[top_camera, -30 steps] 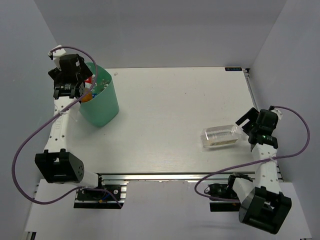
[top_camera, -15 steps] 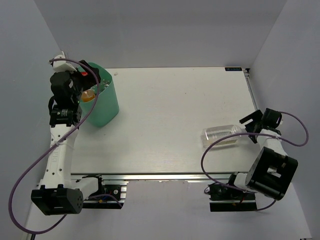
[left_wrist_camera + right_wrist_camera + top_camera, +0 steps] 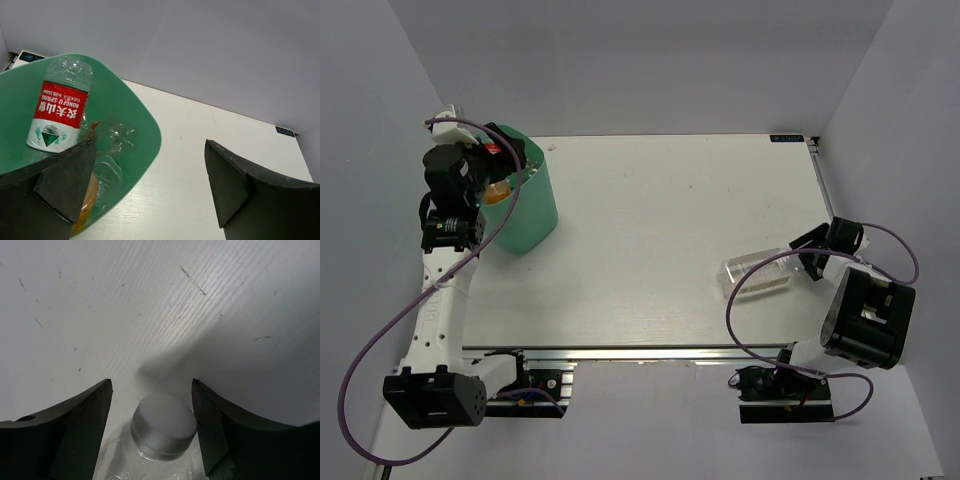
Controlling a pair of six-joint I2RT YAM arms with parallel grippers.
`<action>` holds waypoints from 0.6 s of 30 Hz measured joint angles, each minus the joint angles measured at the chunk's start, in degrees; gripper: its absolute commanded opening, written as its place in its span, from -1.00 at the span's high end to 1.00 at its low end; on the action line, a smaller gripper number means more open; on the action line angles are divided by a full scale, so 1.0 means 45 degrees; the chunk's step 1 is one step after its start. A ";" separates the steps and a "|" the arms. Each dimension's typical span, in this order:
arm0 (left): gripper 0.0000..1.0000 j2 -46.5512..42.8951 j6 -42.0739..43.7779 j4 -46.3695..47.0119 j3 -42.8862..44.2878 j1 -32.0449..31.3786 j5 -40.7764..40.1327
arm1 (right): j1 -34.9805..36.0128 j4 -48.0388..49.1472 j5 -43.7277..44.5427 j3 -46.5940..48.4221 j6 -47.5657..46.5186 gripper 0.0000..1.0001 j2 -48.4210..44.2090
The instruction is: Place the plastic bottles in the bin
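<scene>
The mint-green bin (image 3: 532,214) stands at the table's far left. In the left wrist view the bin (image 3: 131,102) holds a red-labelled bottle (image 3: 59,114), an orange-filled bottle (image 3: 86,202) and clear bottles (image 3: 115,139). My left gripper (image 3: 498,166) hovers over the bin's left rim, open and empty (image 3: 150,152). The wide, label-free clear bottle (image 3: 758,272) lies on its side at the right of the table. My right gripper (image 3: 808,258) is low at its cap end. In the right wrist view its open jaws (image 3: 150,390) stand either side of the grey cap (image 3: 163,426), with a gap on the left only.
The white table (image 3: 670,200) is bounded by grey walls at the back and on both sides. A small black tag (image 3: 786,138) sits at the far right corner. The metal rail (image 3: 640,352) runs along the near edge.
My left arm has risen a little at the bin's left rim. My right arm has folded down and brought its open gripper round the lying bottle's cap; the bottle has turned slightly.
</scene>
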 measured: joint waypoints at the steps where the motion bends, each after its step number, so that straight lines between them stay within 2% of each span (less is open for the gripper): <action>1: -0.96 0.0005 -0.0005 0.0000 0.0005 0.0000 0.0073 | 0.0092 0.0214 0.0039 0.0015 -0.0029 -0.34 0.0131; 2: -0.96 0.0005 -0.0010 0.0000 0.0000 0.0000 0.0131 | 0.0189 0.0427 0.0078 0.0034 -0.0068 -0.07 0.0257; 4: -0.96 0.0000 -0.0034 0.0000 0.0005 0.0000 0.0223 | 0.0374 0.0758 0.0068 0.0044 -0.0287 0.27 0.0418; 5: -0.96 0.0000 -0.0053 0.0000 0.0005 0.0000 0.0291 | 0.0447 0.0763 0.0087 0.0034 -0.0355 0.61 0.0457; 8: -0.96 0.0000 -0.0126 0.0029 0.0005 0.0000 0.0777 | 0.0806 0.0787 0.0092 0.0019 -0.0889 0.95 0.0209; 13: -0.96 0.0097 -0.0219 0.0447 0.0005 -0.0282 0.2098 | 0.1564 0.1268 -0.0889 0.0019 -0.2399 1.00 -0.1166; 18: -0.96 0.1020 -0.0015 0.0952 0.0019 -0.1642 0.3925 | 0.2016 0.3128 -0.3968 -0.0223 -0.3721 1.00 -0.3011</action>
